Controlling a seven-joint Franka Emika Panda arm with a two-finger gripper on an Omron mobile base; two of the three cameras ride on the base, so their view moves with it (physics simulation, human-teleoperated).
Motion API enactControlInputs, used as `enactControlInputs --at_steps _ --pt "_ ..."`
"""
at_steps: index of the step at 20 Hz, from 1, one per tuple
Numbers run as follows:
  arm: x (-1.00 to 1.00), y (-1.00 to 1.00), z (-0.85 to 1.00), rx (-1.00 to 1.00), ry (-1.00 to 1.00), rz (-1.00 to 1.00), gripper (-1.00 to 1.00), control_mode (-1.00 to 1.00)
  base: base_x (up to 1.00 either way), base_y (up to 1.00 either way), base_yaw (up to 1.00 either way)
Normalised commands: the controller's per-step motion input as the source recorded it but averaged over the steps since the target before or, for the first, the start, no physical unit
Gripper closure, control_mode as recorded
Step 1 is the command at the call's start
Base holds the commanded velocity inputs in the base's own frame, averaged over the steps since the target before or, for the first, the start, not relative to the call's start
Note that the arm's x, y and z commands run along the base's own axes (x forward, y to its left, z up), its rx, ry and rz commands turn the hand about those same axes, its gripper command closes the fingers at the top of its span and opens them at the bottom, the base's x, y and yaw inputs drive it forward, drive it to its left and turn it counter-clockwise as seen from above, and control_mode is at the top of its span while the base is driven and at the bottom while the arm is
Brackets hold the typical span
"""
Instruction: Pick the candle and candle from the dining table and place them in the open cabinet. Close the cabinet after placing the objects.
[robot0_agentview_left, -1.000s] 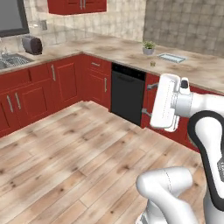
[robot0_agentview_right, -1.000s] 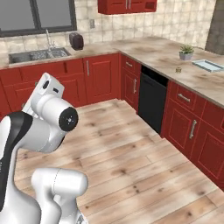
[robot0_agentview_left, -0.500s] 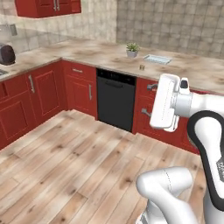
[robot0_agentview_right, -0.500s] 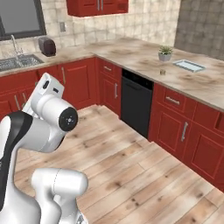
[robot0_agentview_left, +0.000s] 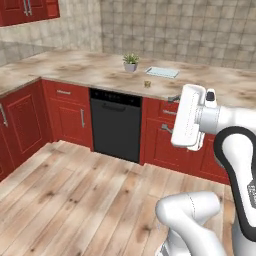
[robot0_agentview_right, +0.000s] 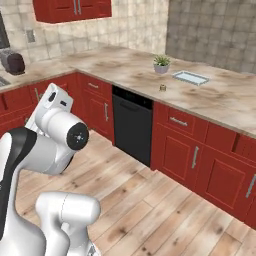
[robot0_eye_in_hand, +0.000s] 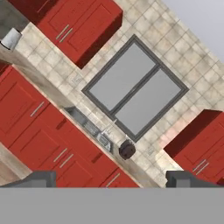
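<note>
**Claw apart and empty; candle on the marble surface**

The claw (robot0_eye_in_hand: 111, 179) stands with its two dark fingertips (robot0_eye_in_hand: 37, 178) wide apart and nothing between them. It looks at a tilted wall with a grey two-pane window (robot0_eye_in_hand: 135, 89), red wall cabinets (robot0_eye_in_hand: 72, 24) with silver bar handles, and a dark toaster (robot0_eye_in_hand: 127, 150) below the window.

On the surface (robot0_agentview_left: 75, 67), one small olive-gold candle (robot0_agentview_left: 147, 84) stands near the front edge, above the seam between the black dishwasher panel (robot0_agentview_left: 116, 124) and the red cabinet fronts (robot0_agentview_left: 162, 140). The same candle (robot0_agentview_right: 162, 88) shows in the right base view. The second candle cannot be made out.

Behind the candle, toward the tiled wall, stand a spiky green plant (robot0_agentview_left: 131, 62) in a grey pot and, just beside it, a flat pale tray (robot0_agentview_left: 162, 72). All three are apart from one another.

A red wall cabinet (robot0_agentview_right: 72, 9) hangs at the upper left, doors shut.
</note>
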Motion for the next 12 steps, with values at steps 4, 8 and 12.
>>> enactControlInputs --at_steps 4,8,12 --pt "0.00 0.00 0.00 0.00 0.00 0.00 -1.00 1.00 0.87 0.17 -0.32" --pt "0.00 0.00 0.00 0.00 0.00 0.00 -1.00 1.00 0.85 0.24 -0.33" --pt "0.00 0.00 0.00 0.00 0.00 0.00 -1.00 1.00 0.88 0.25 -0.32"
